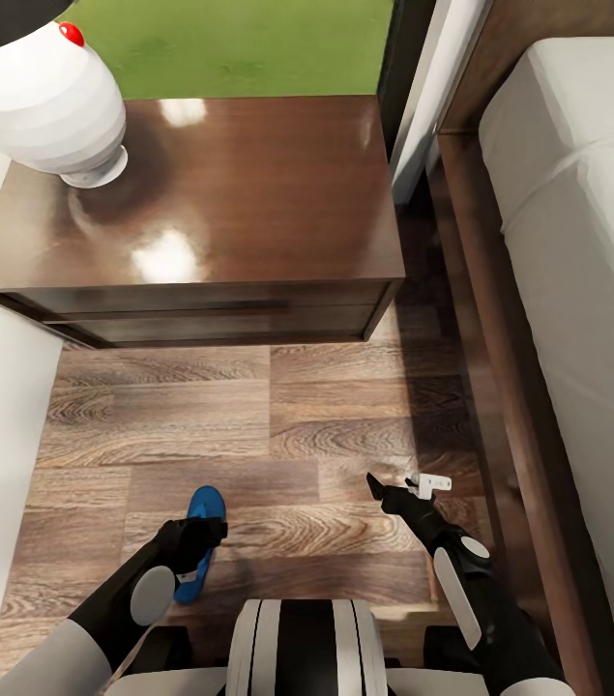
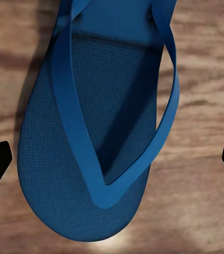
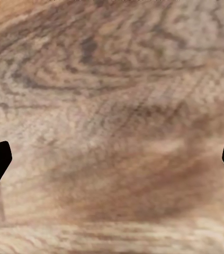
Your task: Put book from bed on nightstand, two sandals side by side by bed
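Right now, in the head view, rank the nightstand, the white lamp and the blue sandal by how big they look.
1. nightstand, largest.
2. white lamp, though cut off by the frame and nearer the camera.
3. blue sandal, smallest, partly covered by the left gripper.

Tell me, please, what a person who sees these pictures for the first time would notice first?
Probably the bright blue sandal on the wood-plank floor, lying flat under the left gripper, whose fingers stand wide apart on either side of it in the left wrist view. Next, the glossy dark nightstand ahead, with a white lamp base on its far left corner, and the bed along the right.
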`<state>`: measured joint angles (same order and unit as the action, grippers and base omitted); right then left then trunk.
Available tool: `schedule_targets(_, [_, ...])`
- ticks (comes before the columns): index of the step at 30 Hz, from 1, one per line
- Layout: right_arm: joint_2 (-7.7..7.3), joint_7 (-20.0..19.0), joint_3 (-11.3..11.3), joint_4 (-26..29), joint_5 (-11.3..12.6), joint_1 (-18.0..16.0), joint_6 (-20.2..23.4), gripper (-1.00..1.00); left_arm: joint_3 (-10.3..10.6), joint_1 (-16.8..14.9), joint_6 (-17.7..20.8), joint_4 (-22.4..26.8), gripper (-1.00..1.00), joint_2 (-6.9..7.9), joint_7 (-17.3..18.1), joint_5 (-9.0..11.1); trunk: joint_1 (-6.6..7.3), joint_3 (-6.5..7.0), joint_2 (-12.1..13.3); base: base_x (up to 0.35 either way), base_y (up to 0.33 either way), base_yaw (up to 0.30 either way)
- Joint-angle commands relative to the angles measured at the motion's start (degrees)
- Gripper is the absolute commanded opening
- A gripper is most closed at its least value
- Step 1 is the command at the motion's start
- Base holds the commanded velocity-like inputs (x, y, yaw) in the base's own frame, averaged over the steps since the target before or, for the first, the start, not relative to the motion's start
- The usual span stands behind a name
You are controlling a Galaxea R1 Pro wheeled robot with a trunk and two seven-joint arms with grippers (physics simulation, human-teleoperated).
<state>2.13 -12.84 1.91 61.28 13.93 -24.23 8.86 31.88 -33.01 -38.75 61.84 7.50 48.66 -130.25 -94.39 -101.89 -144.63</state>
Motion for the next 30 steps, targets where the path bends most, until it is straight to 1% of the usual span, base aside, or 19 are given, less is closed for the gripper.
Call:
schedule_targets(1, [0.06,-0.3,0.2,0.1,0.6,0.0,0.4,1.0,0.2,0.0,-0.1,0.0,1.0,0.05,0.1,-0.1,0.01,-0.03,0.0,0.0,0.0,0.0])
schedule_targets(9, [0.04,-0.3,0.2,0.1,0.6,0.0,0.5,1.0,0.1,0.0,-0.2,0.0,1.0,0.05,0.2,-0.1,0.01,-0.03,0.0,0.0,0.0,0.0])
schedule_targets(15, [-0.01,-0.3,0.2,0.1,0.6,0.0,0.5,1.0,0.2,0.0,-0.1,0.0,1.0,0.0,0.2,-0.1,-0.15,-1.36,-0.1,0.0,0.0,0.0])
schedule_targets(19, [-0.04,-0.3,0.4,0.3,0.6,0.0,0.4,1.0,0.2,0.0,-0.1,0.0,1.0,-0.01,0.2,-0.1,-0.15,-1.36,-0.1,0.0,0.0,0.0])
schedule_targets(21, [-0.06,-0.3,0.5,1.5,0.6,0.0,0.6,1.0,0.2,0.0,-0.1,0.0,1.0,-0.02,0.2,-0.1,-0.15,-1.36,-0.1,0.0,0.0,0.0])
schedule_targets(22, [-0.08,-0.4,0.5,2.9,0.6,0.1,0.8,1.0,0.2,0.0,-0.1,0.0,1.0,0.0,0.2,-0.1,-0.15,-1.36,-0.1,0.0,0.0,0.0])
schedule_targets(23, [-0.11,-0.4,0.6,8.4,0.6,0.3,1.1,1.0,0.3,0.0,-0.1,0.0,1.0,0.04,0.2,-0.1,-0.15,-1.36,-0.1,0.0,0.0,0.0])
schedule_targets(24, [-0.11,-0.4,0.6,12.6,0.6,0.4,1.2,1.0,0.3,0.0,-0.1,0.0,1.0,0.05,0.2,-0.1,-0.15,-1.36,-0.1,0.0,0.0,0.0])
schedule_targets(25, [-0.13,-0.4,0.6,14.1,0.6,0.5,1.2,1.0,0.3,0.0,-0.1,0.0,1.0,0.05,0.2,-0.1,-0.15,-1.36,-0.1,0.0,0.0,0.0])
schedule_targets(26, [-0.19,-0.4,0.7,17.0,0.8,0.5,1.7,1.0,0.3,0.0,-0.1,0.0,1.0,0.05,0.2,-0.1,-0.15,-1.36,-0.1,0.0,0.0,0.0])
schedule_targets(27, [-0.46,-0.4,0.7,19.8,0.9,0.6,2.9,1.0,0.3,0.0,-0.1,0.0,1.0,0.05,0.2,-0.1,-0.15,-1.36,-0.1,0.0,0.0,0.0])
schedule_targets(28, [-0.65,-0.4,0.8,20.9,1.0,0.6,3.8,1.0,0.3,0.0,-0.1,0.0,1.0,0.05,0.2,-0.1,-0.15,-1.36,-0.1,0.0,0.0,0.0])
schedule_targets(29, [-1.33,-0.5,1.0,22.6,1.1,0.7,6.1,1.0,0.3,0.0,-0.1,0.0,1.0,0.05,0.2,-0.1,-0.15,-1.36,-0.1,0.0,0.0,0.0])
schedule_targets(30, [-2.49,-0.5,1.5,23.6,1.3,0.7,8.7,1.0,0.3,0.0,-0.1,0.0,1.0,0.05,0.2,-0.1,-0.15,-1.36,-0.1,0.0,0.0,0.0])
